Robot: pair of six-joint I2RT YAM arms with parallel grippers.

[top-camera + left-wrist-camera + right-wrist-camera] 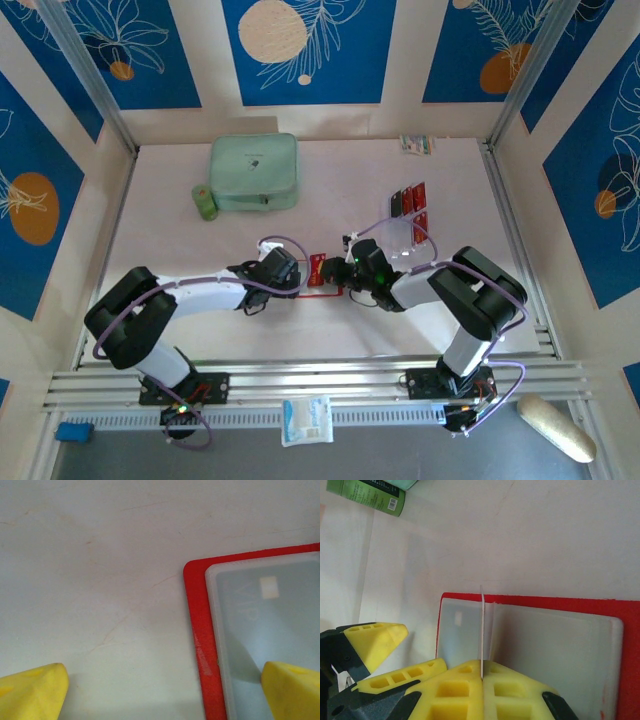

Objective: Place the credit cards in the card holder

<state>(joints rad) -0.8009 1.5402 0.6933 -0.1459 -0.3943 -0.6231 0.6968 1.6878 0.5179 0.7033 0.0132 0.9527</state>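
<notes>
The right gripper (482, 677) is clamped on a credit card (481, 625) held edge-on, its far edge at the clear sleeves of the open card holder (545, 601) just ahead. The left gripper (165, 685) stands wide apart, one finger over that holder, the other over the table (100, 555).

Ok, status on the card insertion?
Left tool open, straddling card holder edge. Right tool shut on credit card, edge-on over the open holder. Nothing visibly blocking.

Left hand (161, 675) spread wide, right hand (482, 677) pinched closed, arms angled inward.
</notes>
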